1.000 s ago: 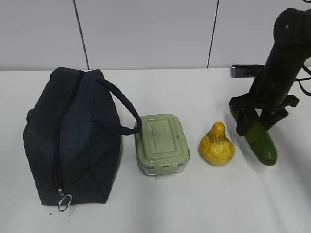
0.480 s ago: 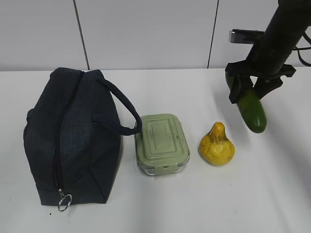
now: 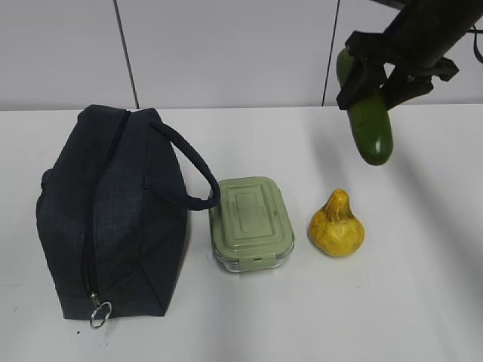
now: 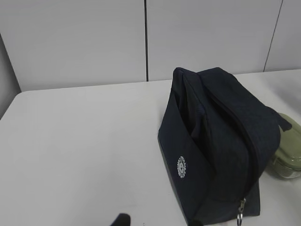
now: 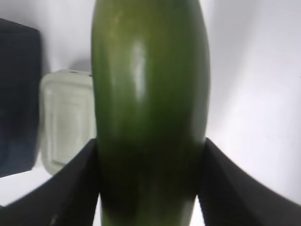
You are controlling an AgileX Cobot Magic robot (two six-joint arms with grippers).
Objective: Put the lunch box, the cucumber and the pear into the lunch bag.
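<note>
The dark navy lunch bag (image 3: 113, 215) lies on the white table at the left, zipper on top and ring pull toward me; it also shows in the left wrist view (image 4: 216, 136). The sage-lidded lunch box (image 3: 250, 222) stands right of it, and the yellow pear (image 3: 336, 226) right of that. My right gripper (image 3: 375, 81) is shut on the dark green cucumber (image 3: 370, 124) and holds it high above the table, hanging nose down behind the pear. In the right wrist view the cucumber (image 5: 150, 94) fills the space between the jaws of the gripper (image 5: 150, 188). Both left fingertips show above bare table.
The bag's looped handle (image 3: 192, 170) arches toward the lunch box. The lunch box also shows at the edge of the left wrist view (image 4: 288, 150) and left of the cucumber in the right wrist view (image 5: 66, 117). A panelled wall (image 3: 226, 53) stands behind the table.
My right gripper has lifted the cucumber from the table at the right to well above it, moving up and slightly left. The bag, lunch box and pear have not moved.
</note>
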